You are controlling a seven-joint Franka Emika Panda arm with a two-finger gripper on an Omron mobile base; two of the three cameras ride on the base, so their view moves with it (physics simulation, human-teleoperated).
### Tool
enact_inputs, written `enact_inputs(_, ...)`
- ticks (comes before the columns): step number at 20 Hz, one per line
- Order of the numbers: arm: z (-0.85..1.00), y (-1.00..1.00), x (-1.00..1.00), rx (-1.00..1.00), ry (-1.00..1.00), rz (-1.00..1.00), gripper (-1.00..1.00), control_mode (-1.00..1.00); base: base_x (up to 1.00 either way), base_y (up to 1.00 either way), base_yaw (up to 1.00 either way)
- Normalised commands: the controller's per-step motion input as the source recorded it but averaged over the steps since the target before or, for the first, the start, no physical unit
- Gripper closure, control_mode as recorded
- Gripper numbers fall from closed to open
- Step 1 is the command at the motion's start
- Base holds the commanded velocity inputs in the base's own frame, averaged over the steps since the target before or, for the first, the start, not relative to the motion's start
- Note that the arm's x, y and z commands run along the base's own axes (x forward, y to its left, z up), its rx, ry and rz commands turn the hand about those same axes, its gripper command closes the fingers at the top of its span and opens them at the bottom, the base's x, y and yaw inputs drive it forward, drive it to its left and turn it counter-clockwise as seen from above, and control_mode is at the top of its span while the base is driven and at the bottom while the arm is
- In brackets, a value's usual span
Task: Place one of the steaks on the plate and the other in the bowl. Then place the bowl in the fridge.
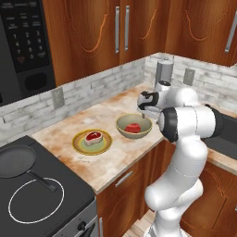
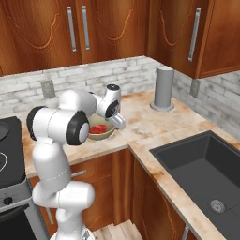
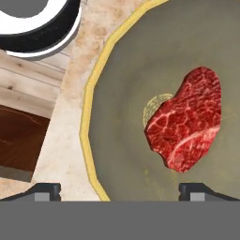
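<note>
1. The white arm is seen rising from the floor in front of the cabinets, bent at a dark-jointed elbow, and reaching forward over the marbled desk (image 1: 111, 152).
2. The wrist is turned downward, so that the tool (image 3: 119, 190) is held directly above the olive-tan bowl (image 1: 121, 124); in the left base view the hand is seen at the bowl's far right rim.
3. The tool is spread wide: in the hand view its two dark fingertips (image 3: 44, 191) are set far apart, one over the desk just outside the bowl's yellow rim and the other over the bowl's inside, and nothing is held between them.
4. One steak (image 3: 186, 119) is seen lying inside the bowl, off its centre and near one fingertip.
5. The other steak (image 1: 93, 137) is seen lying on the yellow-rimmed plate (image 1: 78, 147), which is set on the desk just left of the bowl and apart from it.
6. A black frying pan (image 1: 16, 159) is seen on the stove (image 1: 60, 203) at the left.
</note>
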Motion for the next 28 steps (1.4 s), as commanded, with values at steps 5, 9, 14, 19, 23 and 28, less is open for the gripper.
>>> enact_inputs(5, -0.38, 0.0, 0.08, 0.0, 0.0, 0.0, -1.0, -1.0, 0.0, 0.0, 0.0)
enact_inputs(9, -0.36, 0.0, 0.0, 0.0, 0.0, 0.03, -1.0, -1.0, 0.0, 0.0, 0.0)
enact_inputs(14, -0.31, 0.0, 0.0, 0.0, 0.0, 0.04, -1.0, -1.0, 0.0, 0.0, 0.0)
enact_inputs(19, -0.15, 0.0, 0.0, 0.0, 0.0, 0.02, -1.0, -1.0, 0.0, 0.0, 0.0)
enact_inputs(23, -0.02, 0.14, 0.0, 0.0, 0.0, 0.0, 1.0, -1.0, 0.0, 0.0, 0.0)
enact_inputs(28, 0.0, 0.34, 0.0, 0.0, 0.0, 0.0, 1.0, -1.0, 0.0, 0.0, 0.0)
